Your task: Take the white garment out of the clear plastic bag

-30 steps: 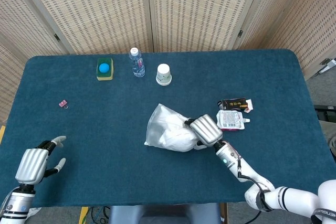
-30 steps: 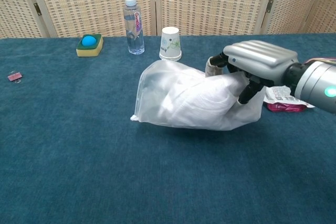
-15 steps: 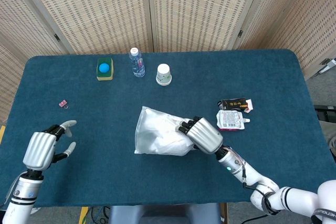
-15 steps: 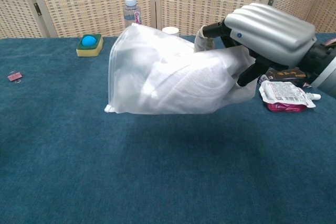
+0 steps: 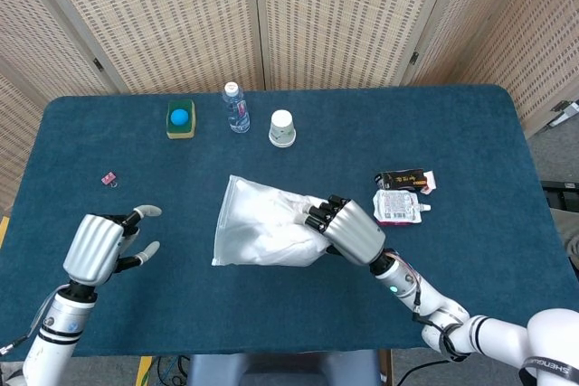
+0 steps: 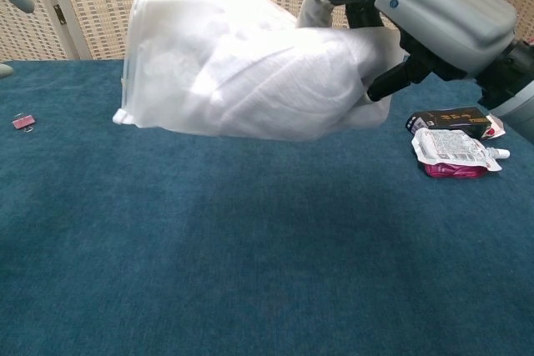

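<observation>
**Around my table**

I work at a table (image 5: 470,133) covered in dark teal cloth, its corners rounded. Behind its far edge stands a folding screen (image 5: 344,15) of woven, cane-like panels in pale wooden frames, joined by dark hinges; the panels angle in at both sides, so the screen wraps around the table's back. Past the right edge I see a strip of grey floor (image 5: 556,146). The light is even and soft.

Water bottle (image 5: 236,108) between sponge (image 5: 180,119) and paper cup (image 5: 282,128) — snack packets (image 5: 398,205) right
</observation>
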